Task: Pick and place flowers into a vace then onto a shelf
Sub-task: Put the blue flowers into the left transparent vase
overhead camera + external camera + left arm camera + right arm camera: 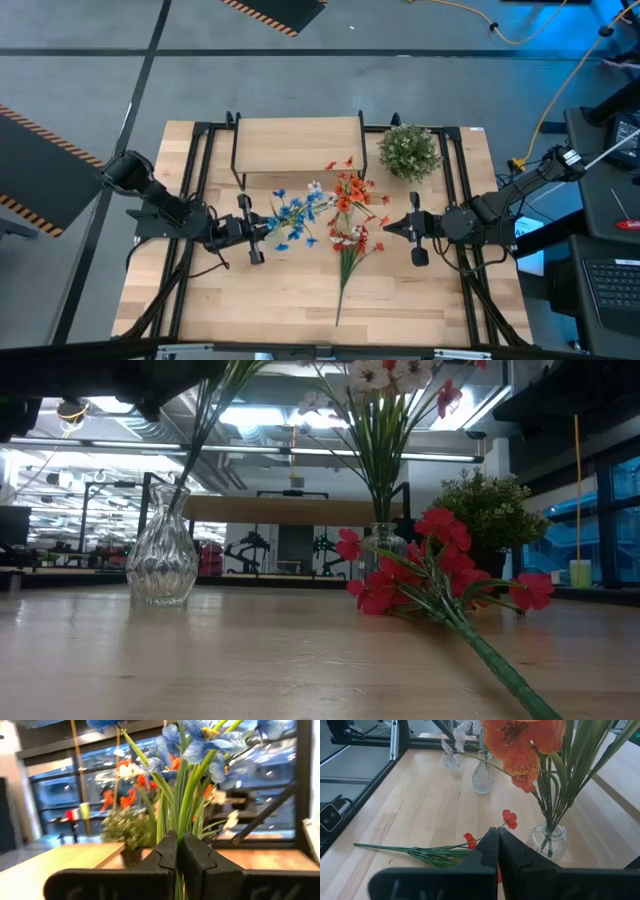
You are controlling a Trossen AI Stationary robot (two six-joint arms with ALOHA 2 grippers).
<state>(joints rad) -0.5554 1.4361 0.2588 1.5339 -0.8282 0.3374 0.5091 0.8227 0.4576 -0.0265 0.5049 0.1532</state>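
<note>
My left gripper (266, 229) is shut on the blue flower (293, 215), whose stems stand in a ribbed clear glass vase (162, 557). A second glass vase (384, 546) holds the orange-red flower (347, 192) and the white one. The red flower (346, 258) lies flat on the tabletop; it also shows in the low view (440, 575) and under my right gripper in the right wrist view (437, 853). My right gripper (392, 228) is shut and empty, to the right of the second vase (547, 840). The shelf (298, 146) stands at the table's far side. My left gripper pinches the blue flower's green stems (178, 822) between its two fingers, below the blooms and above the vase. The fingers come level from the table's left and lie across the stems. The stems lean a little, and their lower ends (176, 495) stick into the vase mouth.
A round bushy green plant (409, 151) in a dark pot stands at the far right beside the shelf. Black frame rails (200, 180) run along the table's left and right sides. Bare tabletop (270, 300) lies toward the near edge.
</note>
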